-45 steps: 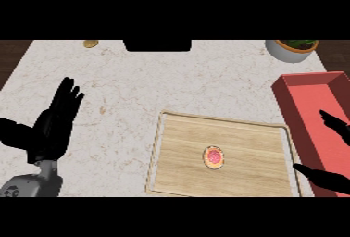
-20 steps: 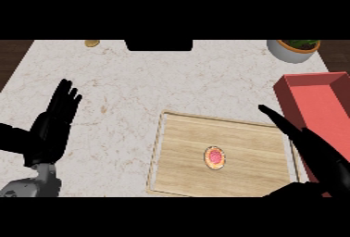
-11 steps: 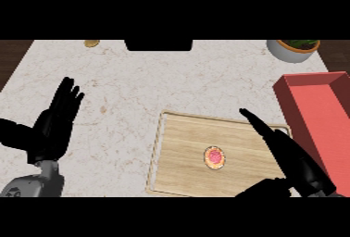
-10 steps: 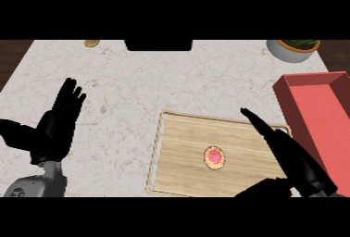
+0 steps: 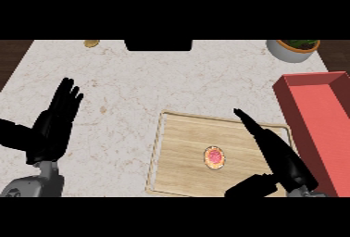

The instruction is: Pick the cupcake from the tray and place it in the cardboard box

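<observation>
A small cupcake (image 5: 215, 157) with pink frosting sits near the middle of the wooden tray (image 5: 179, 157). My right hand (image 5: 277, 152) hovers over the tray's right side, just right of the cupcake, fingers straight and pointing away, thumb spread toward the tray's front edge; it holds nothing. The red box (image 5: 321, 127) stands along the right edge, behind and right of that hand. My left hand (image 5: 53, 125) rests open at the left, fingers up, well away from the tray.
A potted plant (image 5: 296, 47) stands at the back right. A dark object (image 5: 158, 45) lies at the counter's back edge, with a small brown item (image 5: 91, 43) to its left. Dark wood borders the marble counter (image 5: 137, 88).
My right hand has come in from the right edge and moved left over the tray toward the cupcake. The left hand and the cupcake have stayed put.
</observation>
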`<control>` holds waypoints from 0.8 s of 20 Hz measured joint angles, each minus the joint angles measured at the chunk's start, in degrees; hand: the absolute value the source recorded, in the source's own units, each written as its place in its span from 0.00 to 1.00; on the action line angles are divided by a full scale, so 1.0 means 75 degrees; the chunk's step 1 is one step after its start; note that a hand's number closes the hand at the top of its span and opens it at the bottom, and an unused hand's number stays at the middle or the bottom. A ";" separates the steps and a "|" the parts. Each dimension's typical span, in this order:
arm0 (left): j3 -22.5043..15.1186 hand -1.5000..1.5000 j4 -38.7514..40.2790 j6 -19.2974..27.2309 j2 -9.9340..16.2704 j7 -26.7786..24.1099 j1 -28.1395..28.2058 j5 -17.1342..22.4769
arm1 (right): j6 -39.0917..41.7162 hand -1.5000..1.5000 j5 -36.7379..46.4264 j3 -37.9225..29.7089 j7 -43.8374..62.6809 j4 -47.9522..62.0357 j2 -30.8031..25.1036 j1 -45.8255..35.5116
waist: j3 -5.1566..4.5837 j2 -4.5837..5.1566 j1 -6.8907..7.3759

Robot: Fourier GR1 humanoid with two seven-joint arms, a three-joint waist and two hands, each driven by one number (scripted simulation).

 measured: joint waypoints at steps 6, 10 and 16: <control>-0.0001 0.50 0.0014 -0.0085 -0.0189 -0.0140 0.0109 -0.0125 | 0.0025 0.00 0.0553 0.0150 -0.0307 0.0418 0.0447 0.0170 | 0.0001 0.0001 -0.0003; 0.0105 0.50 -0.0043 -0.0219 -0.0173 -0.0206 0.0211 -0.0127 | 0.0170 0.00 0.0796 -0.0080 -0.0630 0.0770 0.0428 0.0148 | 0.0001 0.0001 0.0002; 0.0184 0.50 -0.0127 -0.0275 -0.0216 -0.0016 0.0151 -0.0211 | 0.0159 0.00 0.1339 0.0024 -0.0648 0.1087 0.0896 0.0112 | 0.0001 0.0001 0.0001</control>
